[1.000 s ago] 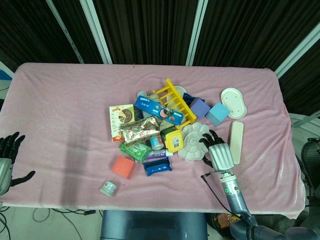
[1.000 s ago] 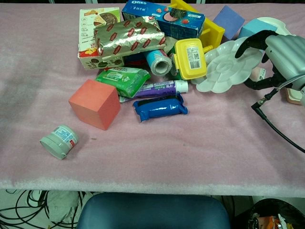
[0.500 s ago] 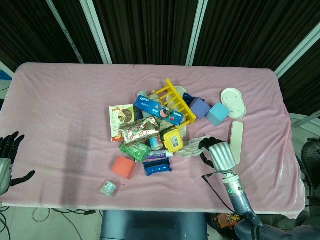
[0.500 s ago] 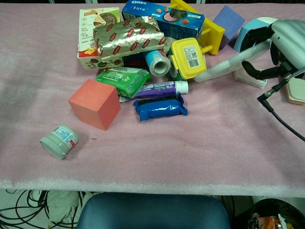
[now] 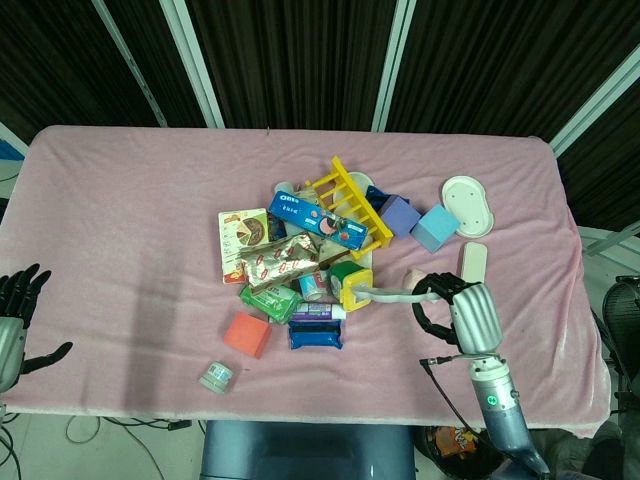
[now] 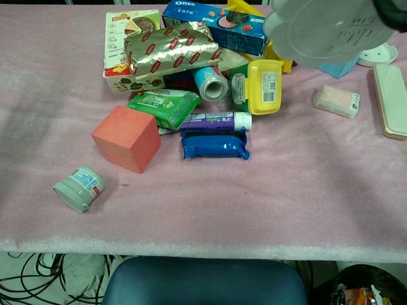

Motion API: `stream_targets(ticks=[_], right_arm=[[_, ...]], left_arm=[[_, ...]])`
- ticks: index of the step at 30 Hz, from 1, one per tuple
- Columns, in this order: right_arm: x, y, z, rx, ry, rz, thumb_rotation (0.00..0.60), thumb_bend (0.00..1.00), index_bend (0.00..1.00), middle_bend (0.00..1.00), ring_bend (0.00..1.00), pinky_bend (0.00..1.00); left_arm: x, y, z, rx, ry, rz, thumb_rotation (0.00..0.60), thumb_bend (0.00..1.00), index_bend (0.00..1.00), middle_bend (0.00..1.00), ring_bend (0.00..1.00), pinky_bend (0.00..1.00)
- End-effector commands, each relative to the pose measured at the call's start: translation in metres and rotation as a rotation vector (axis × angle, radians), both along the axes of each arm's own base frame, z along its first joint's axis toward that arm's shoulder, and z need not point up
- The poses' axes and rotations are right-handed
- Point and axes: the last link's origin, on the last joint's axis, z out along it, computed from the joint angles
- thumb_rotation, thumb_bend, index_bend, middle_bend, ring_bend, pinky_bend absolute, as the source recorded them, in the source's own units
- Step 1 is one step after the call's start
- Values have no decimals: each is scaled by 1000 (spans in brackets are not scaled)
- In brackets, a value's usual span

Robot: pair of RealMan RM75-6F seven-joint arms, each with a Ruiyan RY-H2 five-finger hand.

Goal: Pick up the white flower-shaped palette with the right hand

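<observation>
The lift looks essentially done — the white flower-shaped palette point(image 5: 385, 293) is off the bench point(image 5: 130, 220), held nearly upright above the clutter, pinched at its rim by the right robot hand point(image 5: 455, 308). It juts from the fingers toward the yellow box point(image 6: 264, 86); what remains is keeping the hold steady.

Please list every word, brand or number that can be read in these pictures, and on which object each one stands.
"OREO" on the blue biscuit box.
Print on the yellow container label, the gold snack bag, the green wipes pack, the purple tube and the small jar: too small or blurred to read.
</observation>
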Motion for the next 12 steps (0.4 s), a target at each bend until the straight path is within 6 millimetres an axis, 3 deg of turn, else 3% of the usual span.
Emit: stream_targets(ticks=[1, 5, 12], right_arm=[[-4, 29, 23, 24, -60, -12, 600, 738, 814, 663, 617, 719], [-7, 51, 32, 58, -64, -1, 600, 738, 814, 663, 617, 719], [-3, 65, 31, 79, -48, 20, 600, 738, 814, 664, 617, 719]], left_arm=[[0, -1, 0, 0, -1, -3, 600, 0, 0, 0, 0, 0], [1, -1, -1, -4, 2, -10, 600, 0, 0, 0, 0, 0], [1, -2, 0, -4, 2, -16, 600, 0, 0, 0, 0, 0]])
